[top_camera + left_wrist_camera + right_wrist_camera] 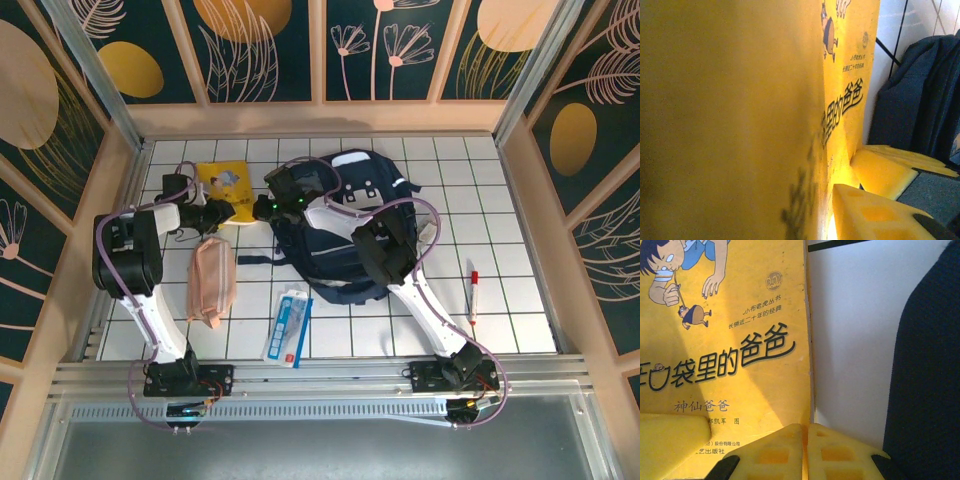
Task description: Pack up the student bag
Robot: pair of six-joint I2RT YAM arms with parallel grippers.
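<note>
The student bag [350, 235], navy blue, lies in the middle of the table. A yellow picture book [224, 186] lies to its left. My right gripper [259, 208] is shut on the book's right edge [806, 432], with the bag [930, 370] dark at the right of that view. My left gripper [221, 212] is at the book's near edge. In the left wrist view the book [740, 120] runs between its jaws. One yellow fingertip [875, 215] shows beside the cover with a thin bright slit between them; the other finger is hidden behind the book.
A pink fabric pouch [212, 280] lies at the near left. A blue and white packet [288, 326] sits in front of the bag. A red pen [473, 296] lies at the right. Wooden walls surround the white tiled table [500, 190].
</note>
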